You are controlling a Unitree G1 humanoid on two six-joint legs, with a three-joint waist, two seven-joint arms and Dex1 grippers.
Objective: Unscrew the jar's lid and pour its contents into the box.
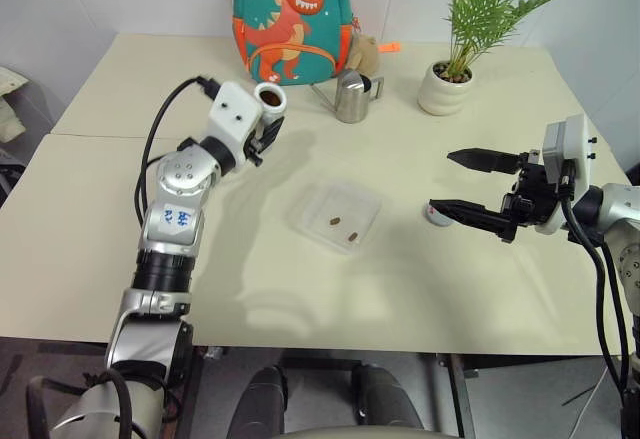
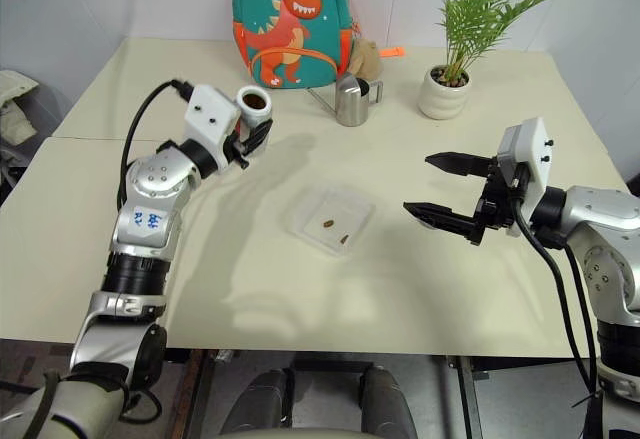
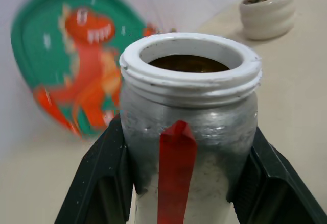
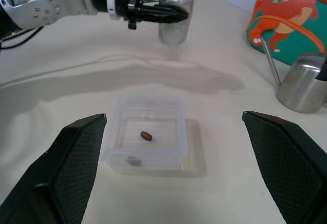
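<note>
The small metallic-grey jar (image 1: 270,98), uncapped and upright, is clamped in the left gripper (image 1: 262,131) above the beige table (image 1: 450,279). Two brown pellets (image 1: 343,227) lie in the clear plastic box (image 1: 338,215). The right gripper (image 1: 463,185) gapes empty beside the small white lid (image 1: 434,216).

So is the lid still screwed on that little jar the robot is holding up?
No, the jar stands open-mouthed between the left gripper's fingers, its white threaded rim bare and nothing covering it.

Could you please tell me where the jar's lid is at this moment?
In the left eye view, the lid lies on the table on the robot's right, just beside the right claw's lower finger, to the right of the clear box.
</note>
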